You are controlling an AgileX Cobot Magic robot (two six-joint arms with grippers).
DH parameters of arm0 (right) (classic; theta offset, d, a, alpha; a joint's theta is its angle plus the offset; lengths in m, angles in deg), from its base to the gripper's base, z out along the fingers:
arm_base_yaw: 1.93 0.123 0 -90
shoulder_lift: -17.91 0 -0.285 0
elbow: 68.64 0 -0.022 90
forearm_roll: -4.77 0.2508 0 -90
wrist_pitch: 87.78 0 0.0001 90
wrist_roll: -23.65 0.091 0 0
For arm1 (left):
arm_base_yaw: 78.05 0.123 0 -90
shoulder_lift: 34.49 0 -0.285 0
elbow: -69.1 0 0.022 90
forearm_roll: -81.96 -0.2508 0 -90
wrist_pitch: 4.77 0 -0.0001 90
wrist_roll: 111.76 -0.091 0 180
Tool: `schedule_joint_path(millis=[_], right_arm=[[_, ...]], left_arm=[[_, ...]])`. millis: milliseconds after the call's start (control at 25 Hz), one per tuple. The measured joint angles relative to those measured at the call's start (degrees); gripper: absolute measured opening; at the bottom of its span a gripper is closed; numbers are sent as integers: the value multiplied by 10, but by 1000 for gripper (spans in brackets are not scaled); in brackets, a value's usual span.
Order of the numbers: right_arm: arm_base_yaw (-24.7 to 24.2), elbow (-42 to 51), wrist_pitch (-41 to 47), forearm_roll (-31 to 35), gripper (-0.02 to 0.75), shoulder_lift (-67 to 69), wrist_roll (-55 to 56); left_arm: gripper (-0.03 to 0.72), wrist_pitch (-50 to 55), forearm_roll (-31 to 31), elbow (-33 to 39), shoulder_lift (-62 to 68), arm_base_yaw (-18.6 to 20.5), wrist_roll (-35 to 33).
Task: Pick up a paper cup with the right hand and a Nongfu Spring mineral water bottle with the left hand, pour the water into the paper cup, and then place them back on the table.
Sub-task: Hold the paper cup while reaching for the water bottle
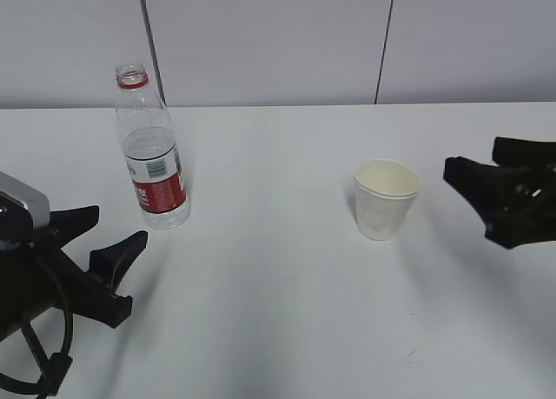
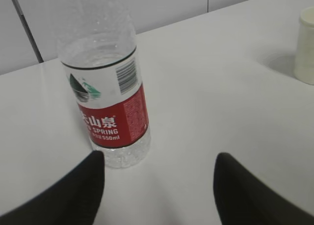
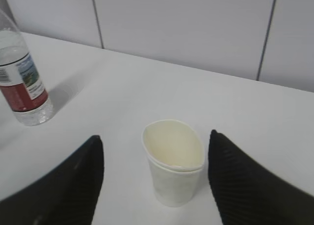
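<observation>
The Nongfu Spring mineral water bottle [image 1: 153, 160] stands upright and uncapped on the white table [image 1: 278, 321] at the left, water [image 1: 149, 145] reaching just above its red label. My left gripper [image 1: 115, 227] is open just short of it. In the left wrist view the bottle [image 2: 110, 107] stands ahead of the left fingertip [image 2: 94, 161], outside the gap of the gripper [image 2: 159, 159]. The white paper cup [image 1: 385, 201] stands upright right of centre. My right gripper [image 1: 472, 156] is open to its right, not touching. The right wrist view frames the cup [image 3: 175, 178] between that gripper's [image 3: 155, 137] fingers.
A grey panelled wall [image 1: 278, 34] runs along the table's far edge. The cup's rim [image 3: 172, 145] is squashed oval and looks doubled. The cup also shows at the right edge of the left wrist view [image 2: 306, 48], and the bottle at the far left of the right wrist view [image 3: 23, 87].
</observation>
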Motion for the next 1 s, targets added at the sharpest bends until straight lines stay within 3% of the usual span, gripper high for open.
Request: schedule_joint_path(millis=[160, 360, 560, 1000], right_arm=[[1, 5, -79, 31, 499, 79, -55], [1, 11, -187, 116, 499, 166, -113], [1, 11, -261, 140, 499, 253, -136], [1, 11, -278, 171, 499, 333, -152]], left_arm=[[439, 0, 1, 0, 0, 0, 0], [439, 0, 2, 0, 0, 0, 0], [439, 0, 2, 0, 0, 0, 0], [439, 0, 2, 0, 0, 0, 0]])
